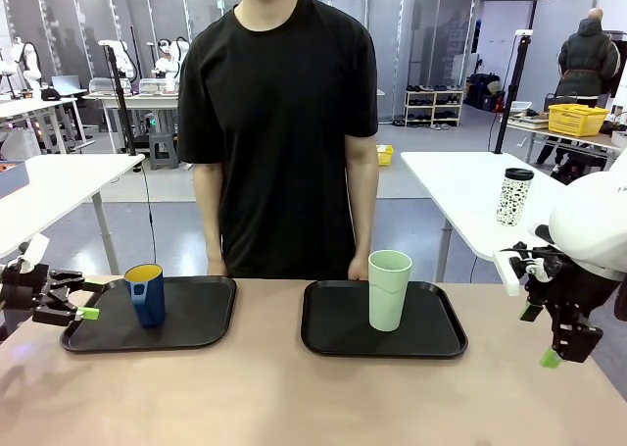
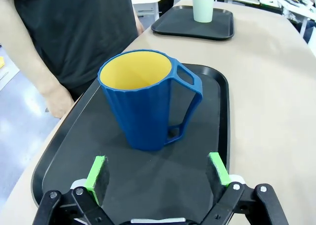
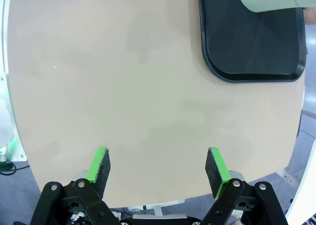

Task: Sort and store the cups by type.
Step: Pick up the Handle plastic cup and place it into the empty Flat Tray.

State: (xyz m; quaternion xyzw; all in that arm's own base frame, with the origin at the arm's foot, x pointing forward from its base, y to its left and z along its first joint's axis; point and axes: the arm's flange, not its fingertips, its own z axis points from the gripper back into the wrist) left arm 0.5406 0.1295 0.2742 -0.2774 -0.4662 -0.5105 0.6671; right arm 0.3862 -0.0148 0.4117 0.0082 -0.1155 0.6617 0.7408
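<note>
Beige tabletop (image 1: 294, 397): blue ribbed handled mug (image 2: 148, 101) on left black tray (image 2: 64, 151), left gripper (image 2: 158, 171) spread just short of mug. Right gripper (image 3: 159, 168) spread, idle. Judged: sorted; next retract.

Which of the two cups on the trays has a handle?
The blue mug, yellow inside, standing on the left tray. The taller mint-green tumbler on the right tray has no handle.

Blue mug (image 2: 148, 104) on tray (image 2: 217, 116).
</note>
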